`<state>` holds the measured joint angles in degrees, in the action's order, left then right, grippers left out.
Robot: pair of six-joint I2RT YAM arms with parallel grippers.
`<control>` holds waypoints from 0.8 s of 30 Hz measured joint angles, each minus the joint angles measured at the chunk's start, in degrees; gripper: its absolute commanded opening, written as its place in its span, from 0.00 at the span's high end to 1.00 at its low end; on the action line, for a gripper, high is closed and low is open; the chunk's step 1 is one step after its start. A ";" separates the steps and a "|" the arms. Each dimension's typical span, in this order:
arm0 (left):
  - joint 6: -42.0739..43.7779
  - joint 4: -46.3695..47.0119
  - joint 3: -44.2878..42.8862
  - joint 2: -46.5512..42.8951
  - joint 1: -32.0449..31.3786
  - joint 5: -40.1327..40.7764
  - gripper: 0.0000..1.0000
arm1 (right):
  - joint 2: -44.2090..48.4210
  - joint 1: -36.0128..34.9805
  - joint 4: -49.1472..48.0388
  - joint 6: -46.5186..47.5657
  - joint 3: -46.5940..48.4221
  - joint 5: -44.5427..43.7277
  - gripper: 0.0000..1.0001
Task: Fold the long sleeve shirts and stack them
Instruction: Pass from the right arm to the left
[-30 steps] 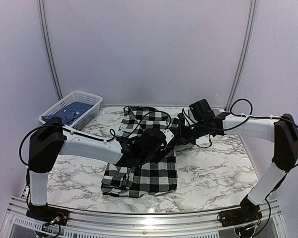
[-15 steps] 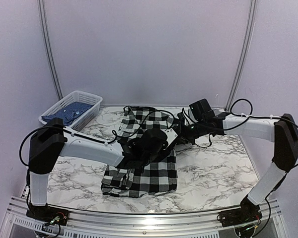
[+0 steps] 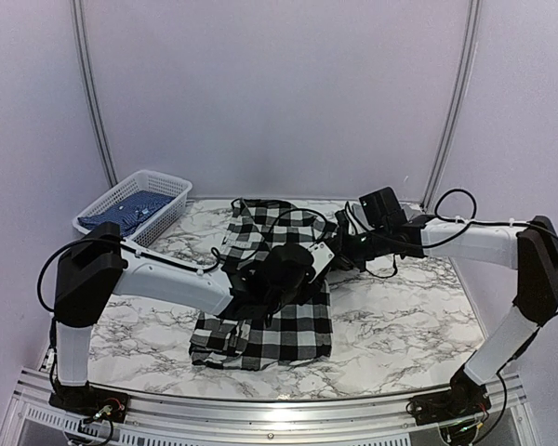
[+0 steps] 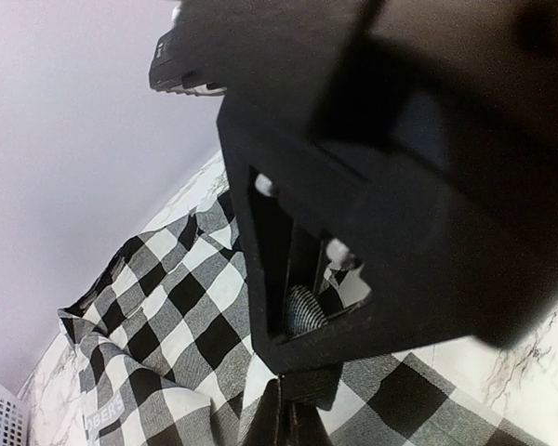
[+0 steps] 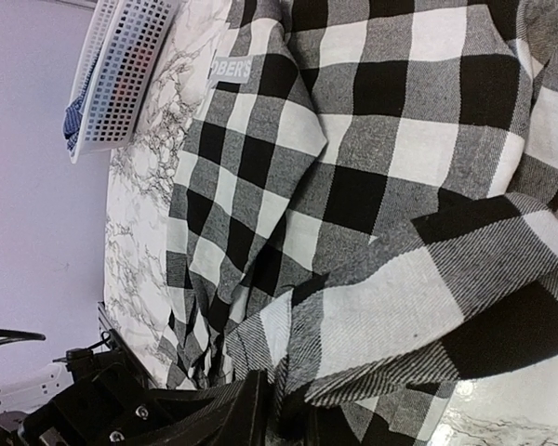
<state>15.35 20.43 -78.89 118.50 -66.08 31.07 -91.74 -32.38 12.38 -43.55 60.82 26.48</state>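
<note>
One long sleeve shirt [image 3: 279, 333], black-and-white check, lies lengthwise on the marble table [image 3: 400, 325]. Both arms meet over its right middle edge. My left gripper [image 3: 298, 271] is held well above the table, and in the left wrist view its fingertips [image 4: 293, 423] are pressed together on a raised fold of the shirt [image 4: 167, 307]. My right gripper [image 3: 335, 255] holds the shirt's edge. In the right wrist view its gripper [image 5: 293, 418] has bunched check cloth [image 5: 381, 307] between the fingers. A light grey band with white letters [image 5: 231, 70] shows on the shirt's far part.
A white mesh basket [image 3: 139, 200] with blue cloth [image 3: 130, 212] inside stands at the back left corner. The right arm's black wrist housing [image 4: 400, 139] hangs close above my left gripper. Bare marble lies to the right [image 3: 400, 325] and to the left [image 3: 149, 325] of the shirt.
My left gripper has shut on the cloth; it was open earlier. The left wrist has shifted a little toward the right gripper. The right arm has barely moved.
</note>
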 measured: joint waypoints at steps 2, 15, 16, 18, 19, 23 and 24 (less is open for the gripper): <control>-1.09 0.20 0.00 0.00 0.11 -0.02 1.00 | 0.68 0.11 -0.37 -0.04 -0.59 -0.20 0.77; -16.52 -1.46 0.00 -5.40 8.04 -5.46 1.00 | 13.35 0.15 -0.90 4.55 -5.05 -12.85 0.27; -17.73 -1.88 -0.02 -6.16 8.63 -5.97 1.00 | 14.62 0.15 -1.20 5.11 -5.40 -14.36 0.26; -19.98 -3.23 -0.42 -7.76 9.75 -7.21 1.00 | 17.03 0.15 -2.45 6.32 -6.97 -17.66 0.26; -20.90 -4.07 -0.87 -8.44 10.12 -7.93 1.00 | 17.81 0.15 -2.84 6.71 -7.82 -18.78 0.25; -24.13 -7.32 -4.42 -10.12 10.71 -10.64 1.00 | 19.74 0.15 -4.83 8.26 -12.28 -24.52 0.25; -25.03 -8.46 -6.19 -10.16 10.75 -11.47 1.00 | 19.87 0.15 -4.96 8.50 -12.96 -25.64 0.25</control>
<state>-9.67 11.97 -85.08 108.33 -55.33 19.59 -71.88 -32.23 7.42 -35.05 47.86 0.84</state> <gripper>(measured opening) 0.004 0.748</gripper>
